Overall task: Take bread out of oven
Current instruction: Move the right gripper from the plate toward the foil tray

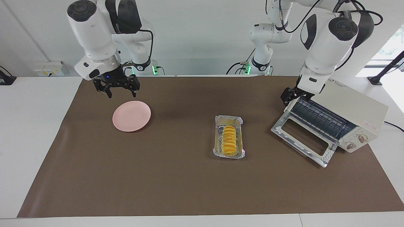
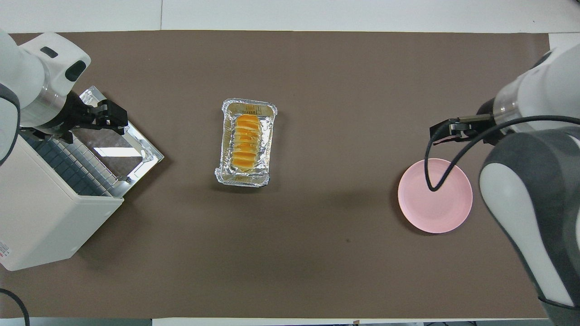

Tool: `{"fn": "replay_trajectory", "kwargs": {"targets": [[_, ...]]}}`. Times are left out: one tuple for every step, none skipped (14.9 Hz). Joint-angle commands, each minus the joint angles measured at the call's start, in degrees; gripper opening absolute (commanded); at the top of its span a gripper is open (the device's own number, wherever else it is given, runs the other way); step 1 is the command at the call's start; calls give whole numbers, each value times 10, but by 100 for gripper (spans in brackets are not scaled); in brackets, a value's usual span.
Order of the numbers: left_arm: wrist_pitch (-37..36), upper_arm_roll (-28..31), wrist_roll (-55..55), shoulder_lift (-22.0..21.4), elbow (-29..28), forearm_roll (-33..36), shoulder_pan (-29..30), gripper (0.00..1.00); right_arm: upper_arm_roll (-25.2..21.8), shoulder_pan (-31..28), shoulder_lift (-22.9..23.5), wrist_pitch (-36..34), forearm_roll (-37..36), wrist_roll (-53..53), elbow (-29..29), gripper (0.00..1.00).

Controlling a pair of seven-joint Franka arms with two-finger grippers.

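Toaster oven [image 1: 353, 116] at the left arm's end of the tabletop [image 1: 176, 176], its glass door [image 1: 303, 138] dropped open. Bread [image 1: 229, 140] lies in a foil tray [image 1: 217, 143] out on the tabletop, between the oven and a pink plate [image 1: 131, 116]. Left tool [image 1: 288, 97] sits at the oven's upper front corner; its fingers are open. Right tool [image 1: 121, 90], fingers spread, hangs empty over the plate's edge
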Motion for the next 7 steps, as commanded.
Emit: {"fn": "replay_trajectory", "kwargs": {"targets": [[-23,-5,96,-30,-32,-15,18,100,-2,49,72,30,14,90,45,100],[-29,-5,113,-34,-32,-24,34,100,-2,70,99,39,14,126,69,100],[-40,-5,123,-41,-33,-37,41,100,-2,87,125,48,14,155,93,100],[-48,-5,127,-49,-37,-37,41,100,-2,94,143,50,14,171,110,100],[-43,-6,125,-63,-51,-38,43,100,-1,99,152,53,17,179,119,100],[-41,-12,125,-74,-65,-39,57,100,-2,110,165,52,31,184,125,100],[-29,-19,141,-78,-61,-39,64,100,-4,133,213,51,37,227,166,100]]}}
